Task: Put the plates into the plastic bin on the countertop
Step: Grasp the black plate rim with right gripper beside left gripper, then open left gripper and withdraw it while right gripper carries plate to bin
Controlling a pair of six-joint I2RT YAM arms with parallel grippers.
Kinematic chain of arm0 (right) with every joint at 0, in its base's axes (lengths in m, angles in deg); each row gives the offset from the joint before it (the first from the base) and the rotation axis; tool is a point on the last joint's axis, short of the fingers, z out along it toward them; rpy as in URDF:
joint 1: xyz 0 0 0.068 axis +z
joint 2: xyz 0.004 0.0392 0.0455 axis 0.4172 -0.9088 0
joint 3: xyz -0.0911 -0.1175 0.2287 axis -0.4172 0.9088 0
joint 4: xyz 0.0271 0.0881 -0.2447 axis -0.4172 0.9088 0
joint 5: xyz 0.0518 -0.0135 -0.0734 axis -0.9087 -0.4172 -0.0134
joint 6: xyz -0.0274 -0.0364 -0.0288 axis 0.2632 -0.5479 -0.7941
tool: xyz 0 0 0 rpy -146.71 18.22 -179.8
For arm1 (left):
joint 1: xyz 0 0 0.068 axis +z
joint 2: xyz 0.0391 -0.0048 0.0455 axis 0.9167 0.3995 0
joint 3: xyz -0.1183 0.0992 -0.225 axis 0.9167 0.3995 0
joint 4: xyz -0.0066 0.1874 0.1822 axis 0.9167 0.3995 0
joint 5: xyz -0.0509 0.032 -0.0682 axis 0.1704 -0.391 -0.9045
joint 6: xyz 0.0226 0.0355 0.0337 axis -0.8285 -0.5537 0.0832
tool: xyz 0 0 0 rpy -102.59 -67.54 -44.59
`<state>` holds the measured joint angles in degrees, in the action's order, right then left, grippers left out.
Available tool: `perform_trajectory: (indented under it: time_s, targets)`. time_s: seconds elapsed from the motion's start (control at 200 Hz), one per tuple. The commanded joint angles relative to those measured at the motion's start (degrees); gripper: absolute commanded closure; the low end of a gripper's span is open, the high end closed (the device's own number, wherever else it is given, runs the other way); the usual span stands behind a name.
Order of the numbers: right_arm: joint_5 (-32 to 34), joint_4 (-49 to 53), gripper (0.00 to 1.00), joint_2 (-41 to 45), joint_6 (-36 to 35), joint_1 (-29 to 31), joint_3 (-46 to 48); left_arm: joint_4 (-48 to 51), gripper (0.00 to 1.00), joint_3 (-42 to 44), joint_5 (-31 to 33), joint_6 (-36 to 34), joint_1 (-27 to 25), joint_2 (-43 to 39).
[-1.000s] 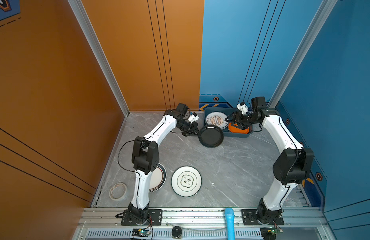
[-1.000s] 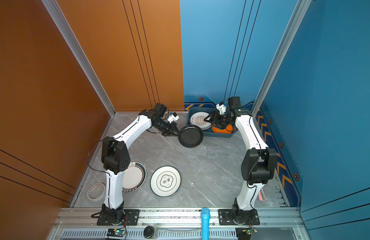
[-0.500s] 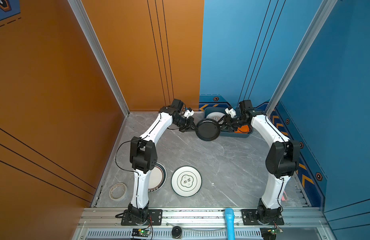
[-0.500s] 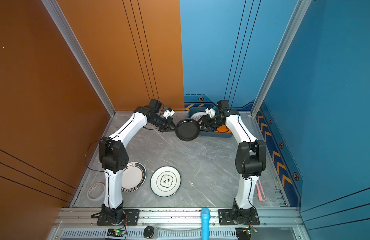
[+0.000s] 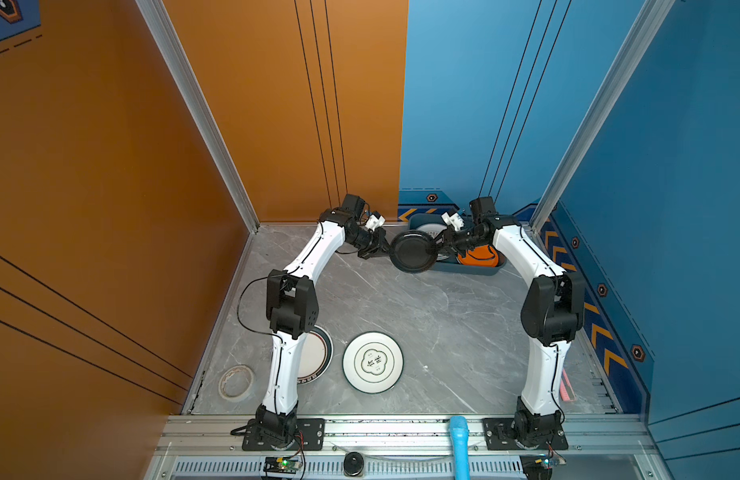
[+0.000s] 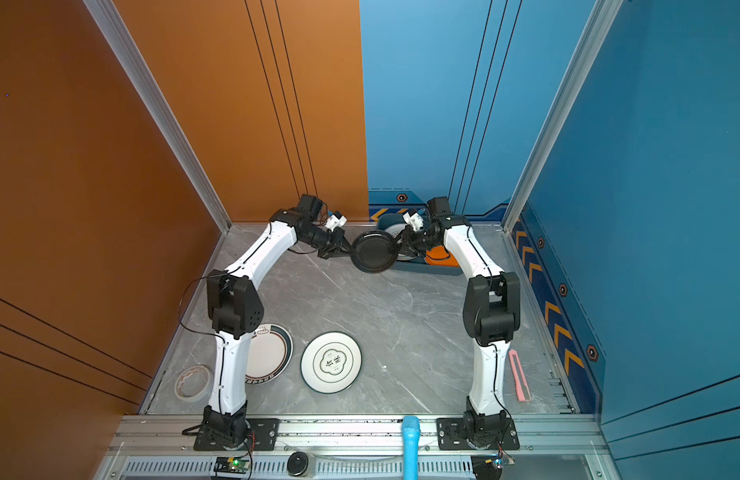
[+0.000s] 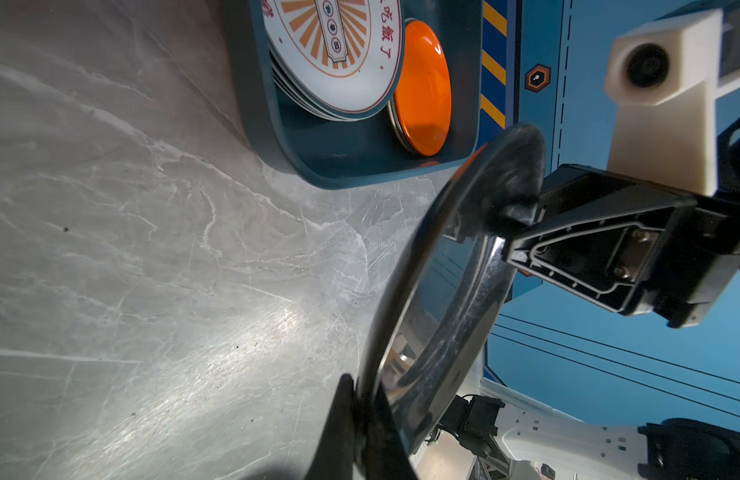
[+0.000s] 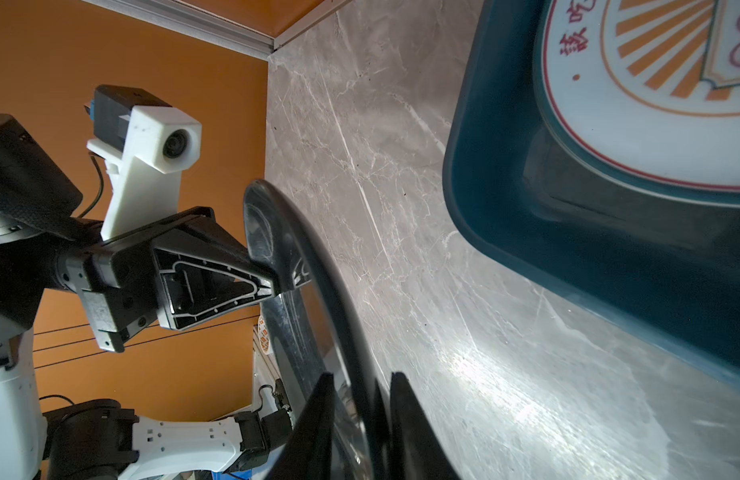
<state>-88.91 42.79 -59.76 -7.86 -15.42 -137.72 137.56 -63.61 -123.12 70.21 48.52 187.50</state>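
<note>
A: Upper centre in both top views: black plate [image 5: 414, 251] held tilted above the surface [image 5: 422, 316], overlapping the left end of the plastic bin [image 5: 476, 270].
B: Claws?
A: Left claw [image 5: 387, 249] clenched on its left rim. Right claw [image 5: 439, 245] straddles the right rim. Fingers [image 8: 314, 424] look slightly off it, so I can't tell if it grips.
B: Rest?
A: Sunburst plate [image 7: 339, 54] and orange plate [image 7: 422, 91] in the bin. Emblem plate [image 5: 373, 361] and dark-rimmed plate [image 5: 320, 353] lower centre, flat on the surface.

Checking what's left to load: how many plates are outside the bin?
3: black plate held by left gripper, right gripper at its opposite rim; dark-rimmed plate partly behind left arm; green-emblem plate on countertop. No others visible.
</note>
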Motion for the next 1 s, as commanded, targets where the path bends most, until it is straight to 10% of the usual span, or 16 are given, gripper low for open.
perform_trajectory:
  time_s: [0.0, 0.42, 0.616, 0.786, 0.991]
  targets:
    - [-2.0, -0.1, 0.78, -2.4, 0.0, 0.7, -2.4, 0.6, 1.00, -2.3, -0.8, 0.6, 0.4, 1.2]
    - [-2.3, -0.1, 1.00, -5.4, 2.0, 0.2, -6.7, 0.6, 0.94, -6.7, 0.5, 2.2, 0.6, 4.2]
    - [1.0, 0.0, 1.00, -5.9, 4.0, -1.9, -9.9, 0.5, 0.62, -7.4, 1.8, 2.2, 0.6, 4.5]
    - [4.3, 0.3, 1.00, -5.5, 5.3, -5.7, -11.8, 0.6, 0.00, -9.1, 2.6, 1.9, 0.9, 4.9]
    - [12.2, 3.4, 1.00, -4.7, 5.6, -11.9, -11.5, 0.6, 0.02, -9.7, 12.1, -0.4, 1.1, 1.8]
